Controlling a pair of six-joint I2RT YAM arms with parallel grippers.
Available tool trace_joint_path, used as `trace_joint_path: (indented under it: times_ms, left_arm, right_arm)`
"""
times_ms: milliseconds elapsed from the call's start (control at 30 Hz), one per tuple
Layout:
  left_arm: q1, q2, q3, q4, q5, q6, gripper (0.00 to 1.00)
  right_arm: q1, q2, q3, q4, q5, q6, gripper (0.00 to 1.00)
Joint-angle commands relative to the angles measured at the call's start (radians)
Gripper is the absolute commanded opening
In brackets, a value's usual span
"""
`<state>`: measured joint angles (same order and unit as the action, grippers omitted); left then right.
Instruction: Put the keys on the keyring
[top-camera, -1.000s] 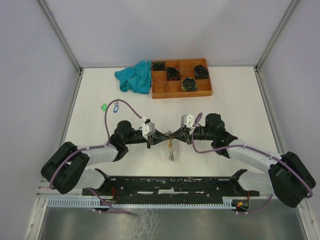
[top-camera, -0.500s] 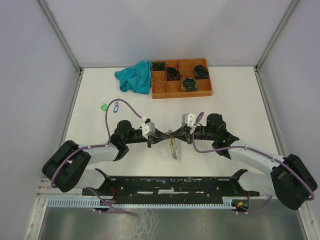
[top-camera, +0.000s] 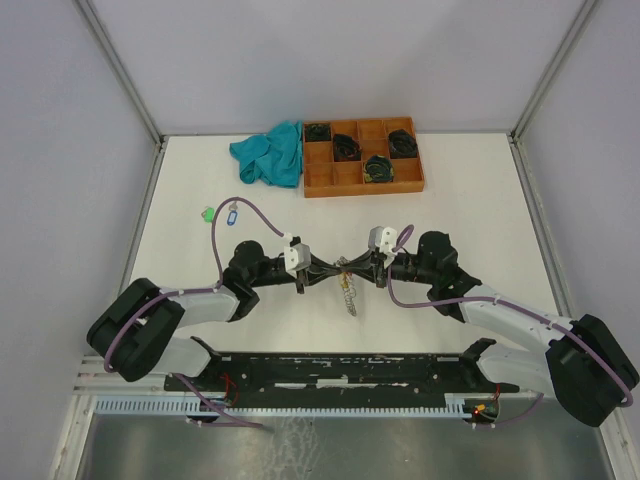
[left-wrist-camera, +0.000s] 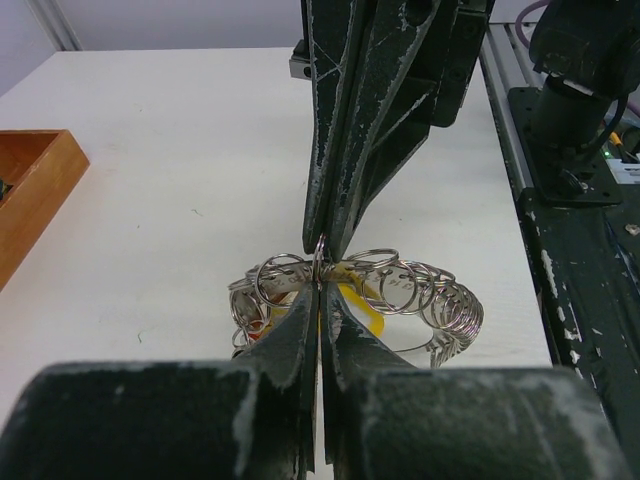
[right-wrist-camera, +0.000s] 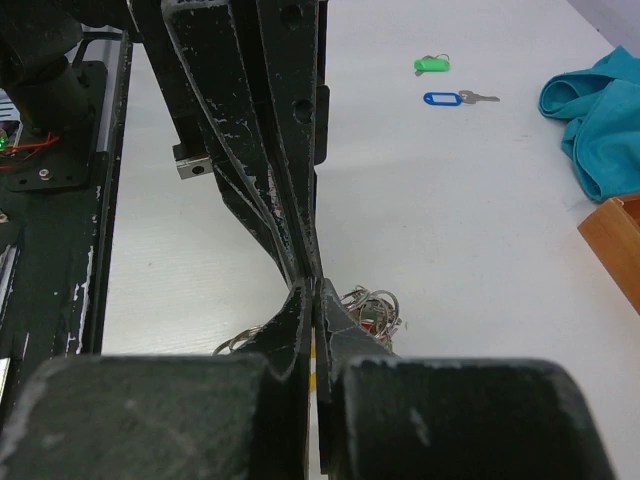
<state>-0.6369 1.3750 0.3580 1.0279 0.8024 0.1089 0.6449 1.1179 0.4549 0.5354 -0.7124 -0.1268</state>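
The white table (top-camera: 470, 200) carries a teal cloth (top-camera: 270, 155) at its far edge, right against the left side of an orange-brown tray (top-camera: 345, 190). Nearer, on the left, lie a green-tagged key (top-camera: 208, 213) and, just beside it, a blue-tagged key (top-camera: 232, 213).

There's a teal cloth (top-camera: 270, 153) bunched up at the upper centre-left of the top view, right against the left end of an orange-brown tray (top-camera: 335, 178). The tray's split into compartments, and I count four black coiled bundles (top-camera: 379, 168) in them. Both sit on the white table (top-camera: 470, 210). In the right wrist view the cloth shows at the right edge.
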Motion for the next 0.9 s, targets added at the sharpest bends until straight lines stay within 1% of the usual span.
trace_joint_path:
  times_ms: [0,133,200,267,367,400,467,533,600,667,733,767,867]
  left_arm:
    - [0.002,-0.005,-0.008,-0.021,-0.045,-0.026,0.03]
    - [0.002,-0.07,0.024,-0.195,-0.08,0.054,0.03]
    - [0.001,-0.097,0.032,-0.249,-0.093,0.079,0.03]
    - [0.001,-0.118,0.034,-0.278,-0.098,0.091,0.03]
    - [0.002,-0.131,0.037,-0.303,-0.1,0.102,0.03]
    - [0.002,-0.132,0.038,-0.306,-0.1,0.103,0.03]
    - [0.001,-0.13,0.041,-0.31,-0.091,0.104,0.03]
    - [0.002,-0.126,0.044,-0.31,-0.08,0.102,0.03]
    - [0.002,-0.122,0.045,-0.311,-0.075,0.1,0.03]
    - [0.0,-0.119,0.048,-0.311,-0.066,0.099,0.03]
    - [0.0,-0.116,0.051,-0.31,-0.058,0.097,0.03]
    - [0.0,-0.115,0.052,-0.31,-0.054,0.097,0.03]
    - [-0.004,-0.11,0.056,-0.306,-0.045,0.092,0.03]
  right_arm:
    - [-0.009,-0.031,0.024,0.1,-0.002,0.01,0.01]
    - [-0.01,-0.02,0.064,-0.072,-0.029,-0.036,0.01]
    - [-0.01,-0.017,0.071,-0.129,-0.024,-0.048,0.02]
    - [-0.009,-0.007,0.084,-0.184,-0.024,-0.062,0.05]
    - [-0.01,0.011,0.104,-0.249,-0.029,-0.079,0.11]
    - [-0.01,0.016,0.114,-0.272,-0.033,-0.087,0.1]
    - [-0.01,0.024,0.129,-0.309,-0.037,-0.1,0.02]
    - [-0.01,0.029,0.137,-0.311,-0.038,-0.099,0.01]
    - [-0.01,0.036,0.149,-0.333,-0.043,-0.104,0.07]
    - [-0.009,0.046,0.171,-0.374,-0.055,-0.12,0.09]
    - [-0.008,0.059,0.19,-0.408,-0.067,-0.134,0.06]
    - [-0.008,0.065,0.195,-0.414,-0.075,-0.137,0.02]
    - [-0.007,0.081,0.206,-0.426,-0.092,-0.143,0.01]
